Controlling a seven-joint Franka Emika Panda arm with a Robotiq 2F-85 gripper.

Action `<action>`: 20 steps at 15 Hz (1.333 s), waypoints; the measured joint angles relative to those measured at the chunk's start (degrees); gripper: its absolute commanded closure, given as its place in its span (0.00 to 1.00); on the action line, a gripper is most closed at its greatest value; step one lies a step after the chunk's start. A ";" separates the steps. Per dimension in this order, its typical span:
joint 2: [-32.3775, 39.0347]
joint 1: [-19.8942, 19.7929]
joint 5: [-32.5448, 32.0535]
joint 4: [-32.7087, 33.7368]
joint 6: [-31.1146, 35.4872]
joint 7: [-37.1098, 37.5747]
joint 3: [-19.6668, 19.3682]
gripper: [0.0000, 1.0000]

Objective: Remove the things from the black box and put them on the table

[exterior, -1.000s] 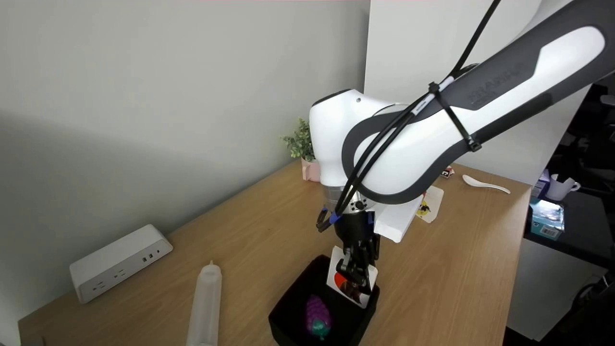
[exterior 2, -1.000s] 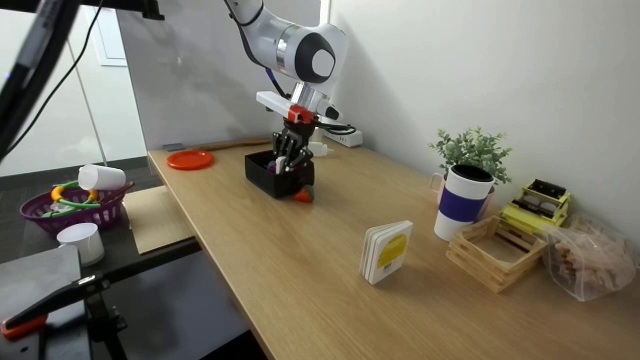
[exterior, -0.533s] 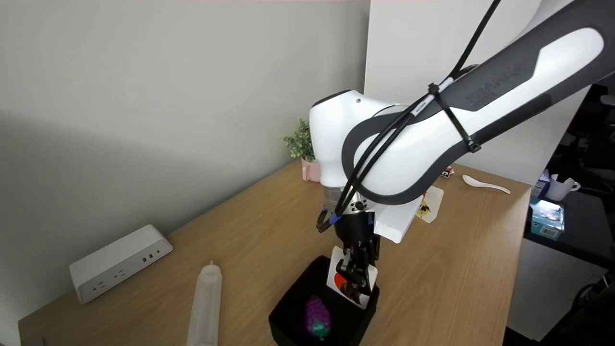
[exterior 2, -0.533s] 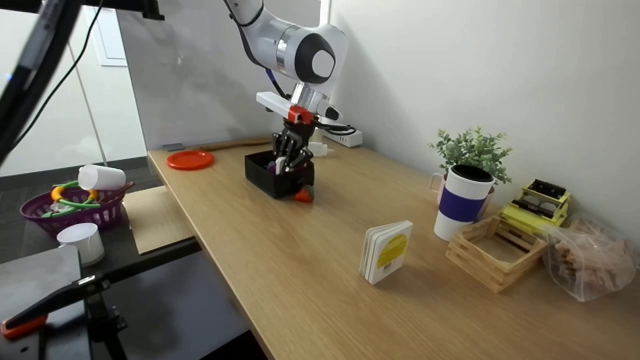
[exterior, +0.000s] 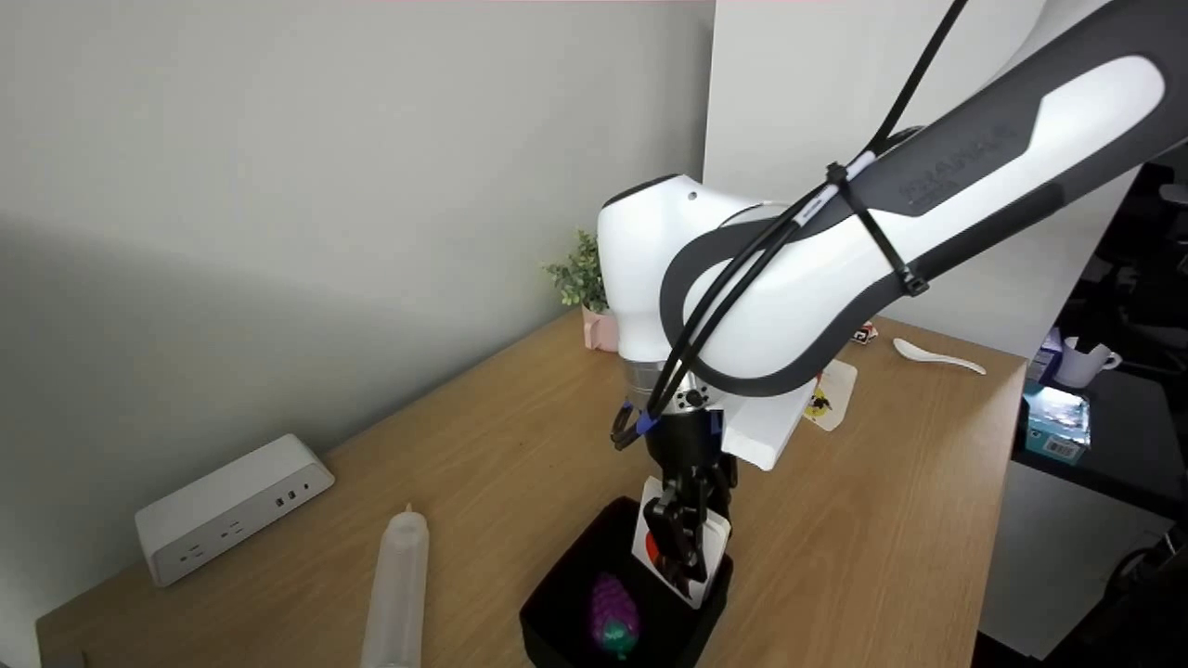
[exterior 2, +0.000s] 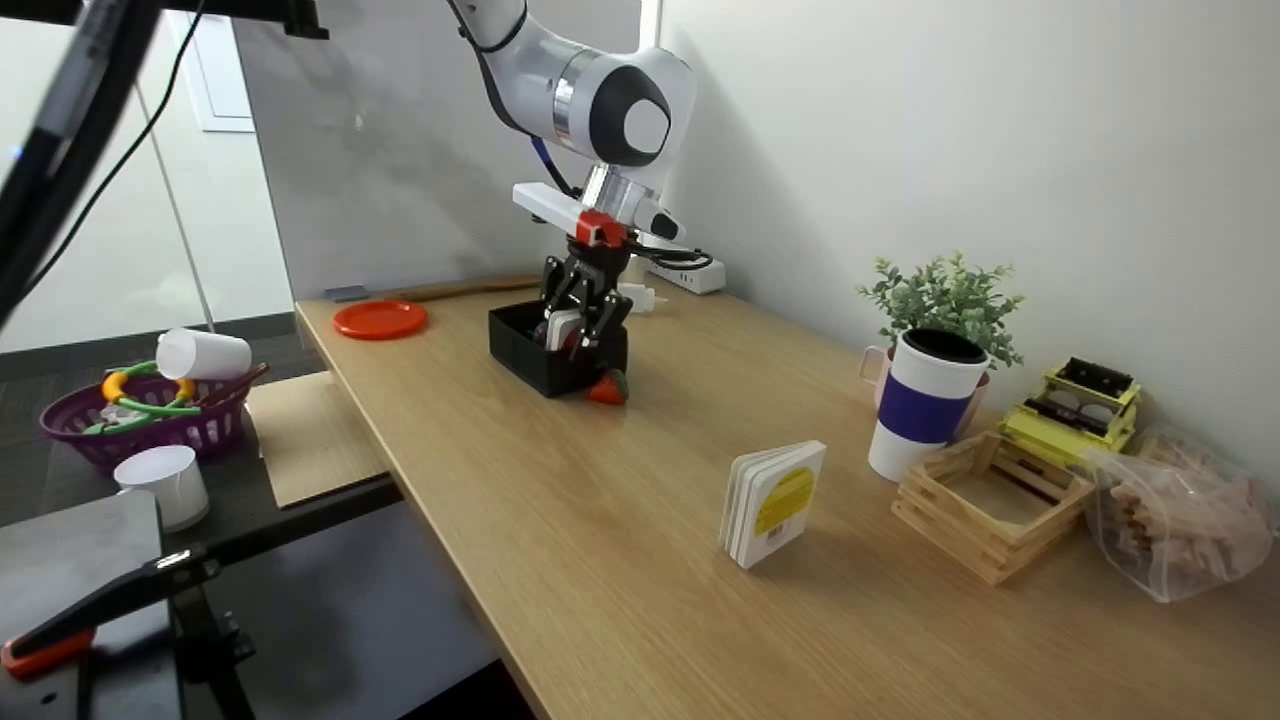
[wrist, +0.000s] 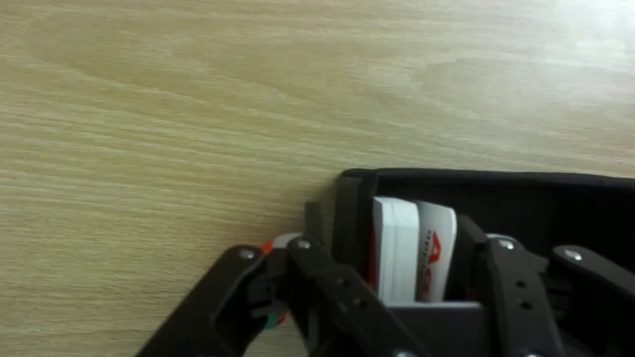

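Change versus half a second ago: the fingers point(wrist: 518, 292) have spread. They now stand well parted, one either side of the white book point(wrist: 399, 248), gripping nothing as far as visible; contact with the book can't be told. The book stands tilted in the box point(exterior 2: 530, 365), lower right of the wrist view; in an exterior view the book point(exterior: 715, 547) sits slightly lower than it did. Could be a let-go or a reset for a fresh pinch, can't tell which. Either way, book not out yet. Purple grapes point(exterior: 613, 598) also in the box, bottom centre of frame, unmoved. Strawberry point(exterior 2: 608, 388) on the bench point(exterior 2: 600, 500), right by the box, mid-frame; probably counts as done. Risk: finger at lower left of the wrist view looks past the box wall, so closing here may pinch wall plus book.
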 measured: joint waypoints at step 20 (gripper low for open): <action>-1.43 1.56 -1.87 -0.14 1.83 5.61 -0.89 0.96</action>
